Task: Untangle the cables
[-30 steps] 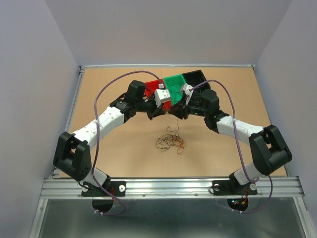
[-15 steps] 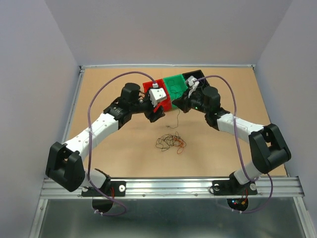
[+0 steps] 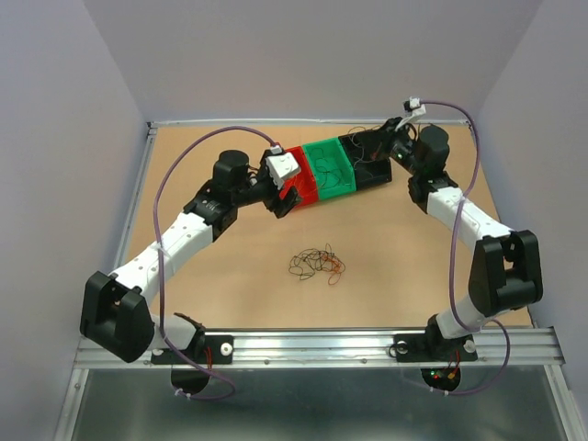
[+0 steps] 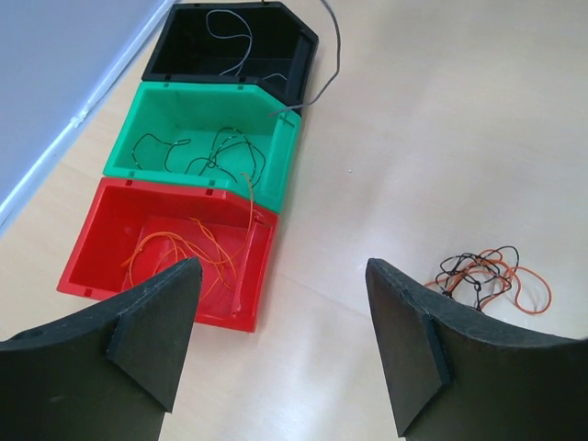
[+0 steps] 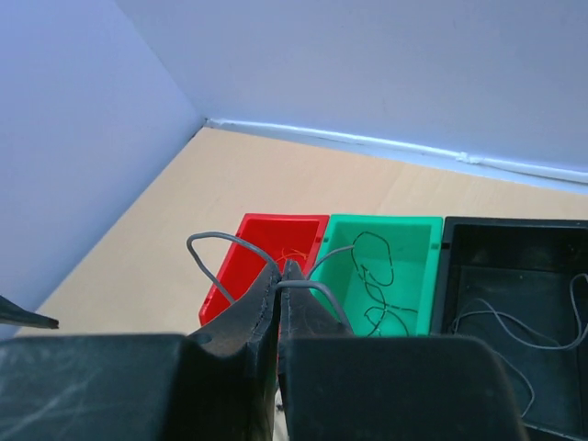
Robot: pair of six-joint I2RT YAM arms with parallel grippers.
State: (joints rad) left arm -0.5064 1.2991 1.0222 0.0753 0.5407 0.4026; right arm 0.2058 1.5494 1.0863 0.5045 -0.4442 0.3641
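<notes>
The tangled cables [image 3: 317,265], a small clump of red-orange and black wires, lie on the table's middle; the left wrist view shows the clump [image 4: 487,277] to the right. My left gripper [image 3: 287,196] hovers by the red bin and stands open [image 4: 280,266], with nothing between its fingers. My right gripper [image 3: 363,141] is raised over the black bin. It is shut [image 5: 281,266] on a thin grey wire [image 5: 216,237], which loops out on both sides of the fingertips. The same grey wire [image 4: 335,46] hangs down past the black bin's edge.
Three bins stand in a row at the back: red bin [image 4: 78,276] holding orange wires, green bin [image 4: 124,156] holding dark wires, black bin [image 4: 165,55] holding grey wires. The table's back wall runs close behind them. Lilac cables loop along both arms.
The left gripper opened and rose a little. The right gripper shut on the grey wire, then swung up and to the right, over the black bin.
</notes>
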